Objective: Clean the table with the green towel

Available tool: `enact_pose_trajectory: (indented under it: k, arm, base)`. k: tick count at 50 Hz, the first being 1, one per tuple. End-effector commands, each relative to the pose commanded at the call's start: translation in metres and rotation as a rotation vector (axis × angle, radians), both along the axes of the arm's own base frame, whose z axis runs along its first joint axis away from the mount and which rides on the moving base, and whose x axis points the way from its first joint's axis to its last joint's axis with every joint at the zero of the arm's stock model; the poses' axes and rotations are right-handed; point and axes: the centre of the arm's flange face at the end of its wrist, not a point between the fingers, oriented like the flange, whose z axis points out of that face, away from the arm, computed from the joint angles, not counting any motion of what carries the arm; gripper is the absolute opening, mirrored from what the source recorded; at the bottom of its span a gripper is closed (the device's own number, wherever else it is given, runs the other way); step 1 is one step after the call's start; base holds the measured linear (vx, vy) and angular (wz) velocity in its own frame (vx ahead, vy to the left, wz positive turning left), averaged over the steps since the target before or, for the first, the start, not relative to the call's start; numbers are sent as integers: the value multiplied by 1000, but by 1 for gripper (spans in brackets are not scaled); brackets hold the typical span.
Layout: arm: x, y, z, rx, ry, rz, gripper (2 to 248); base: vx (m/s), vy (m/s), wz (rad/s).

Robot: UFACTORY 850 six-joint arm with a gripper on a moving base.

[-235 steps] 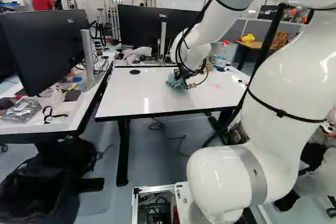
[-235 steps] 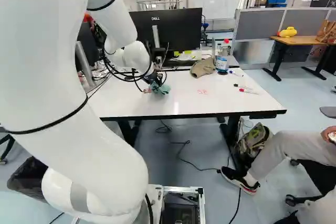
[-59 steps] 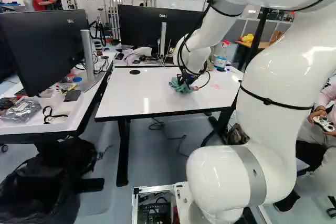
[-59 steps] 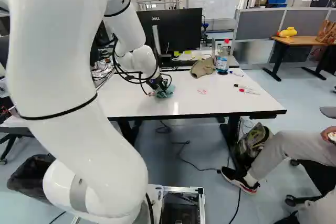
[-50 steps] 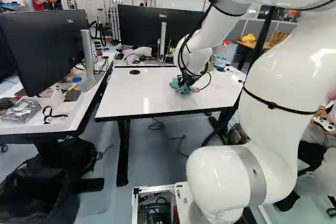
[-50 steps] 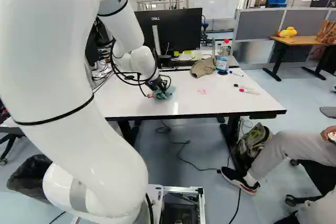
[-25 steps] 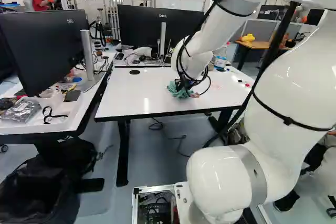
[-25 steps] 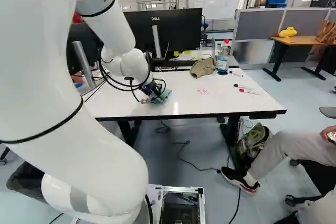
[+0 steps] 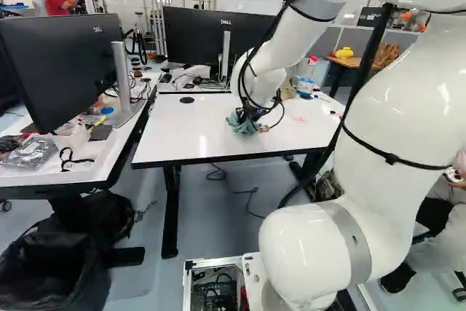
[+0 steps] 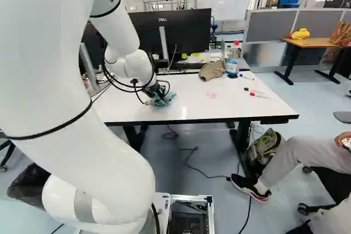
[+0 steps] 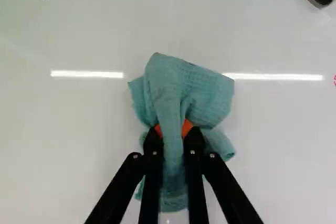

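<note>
White table, seen from its front edge: the green towel, bunched upon it, lies between the front and back edges, well apart from both. The gripper is closed upon a fold of this towel, its orange pads on opposite sides. White surface extends from the towel to the front and left edges. Toward the back left corner, a black grommet; by the back right corner, a red-capped bottle beside a brown cap; near the right edge, markers. Containers: a black bin, interior too dark to tell; an open metal case, holding circuitry.
</note>
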Motion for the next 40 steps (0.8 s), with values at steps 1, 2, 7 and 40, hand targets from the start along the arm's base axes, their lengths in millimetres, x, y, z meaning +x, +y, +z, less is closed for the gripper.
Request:
enact_pose_trajectory:
  k: [1, 2, 7, 40]
  arm:
    - [2, 0, 0, 0, 0, 0, 50]
    - [4, 0, 0, 0, -1, 0, 50]
    - [14, 0, 0, 0, -3, -1, 50]
    - [79, 1, -1, 1, -26, -5, 50]
  base:
    - [0, 0, 0]
    - [0, 0, 0]
    - [0, 0, 0]
    - [0, 0, 0]
